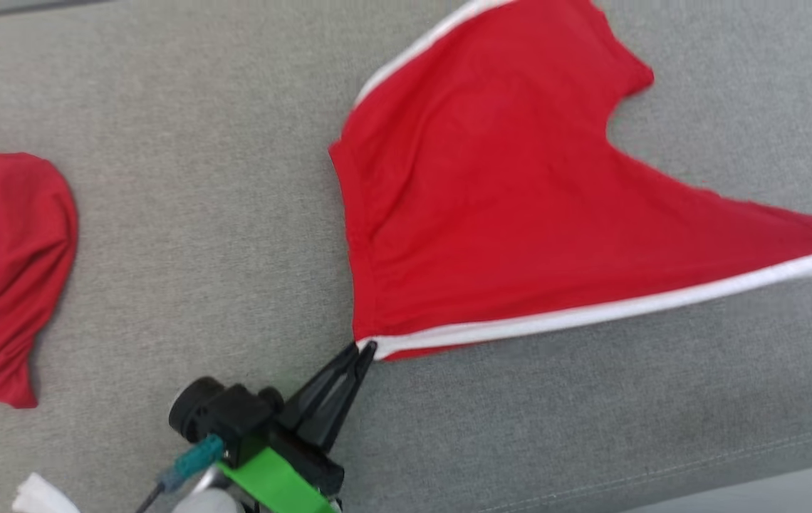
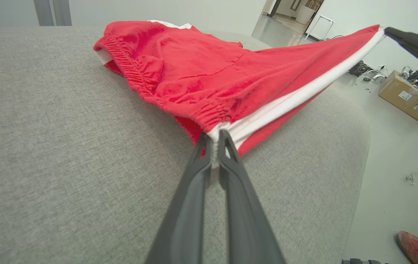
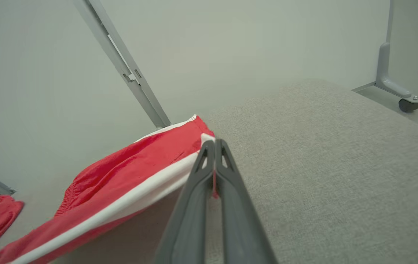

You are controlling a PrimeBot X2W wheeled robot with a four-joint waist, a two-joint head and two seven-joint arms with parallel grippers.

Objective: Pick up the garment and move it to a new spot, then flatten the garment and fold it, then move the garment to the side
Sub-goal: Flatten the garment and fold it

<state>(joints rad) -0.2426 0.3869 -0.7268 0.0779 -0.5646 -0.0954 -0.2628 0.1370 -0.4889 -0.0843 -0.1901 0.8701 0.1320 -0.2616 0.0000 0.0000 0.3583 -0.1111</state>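
The garment (image 1: pixel 506 214) is a pair of red shorts with a white side stripe, stretched out over the grey padded surface (image 1: pixel 199 214). My left gripper (image 1: pixel 365 348) is shut on its waistband corner at the white stripe, seen close up in the left wrist view with the left gripper (image 2: pixel 214 136) pinching the garment (image 2: pixel 201 73). My right gripper (image 3: pixel 214 143) is shut on the leg-hem end of the garment (image 3: pixel 128 172), holding that corner lifted off the surface. In the left wrist view the right gripper (image 2: pixel 387 30) shows at the top right, with the stripe taut between both grippers.
A second red garment (image 1: pixel 0 263) lies bunched at the left of the surface, with a white scrap (image 1: pixel 39 495) near the front edge. Beyond the surface's rounded right edge are the floor, a cardboard box (image 2: pixel 409 96), cables, and a person's red shoe (image 2: pixel 412 246).
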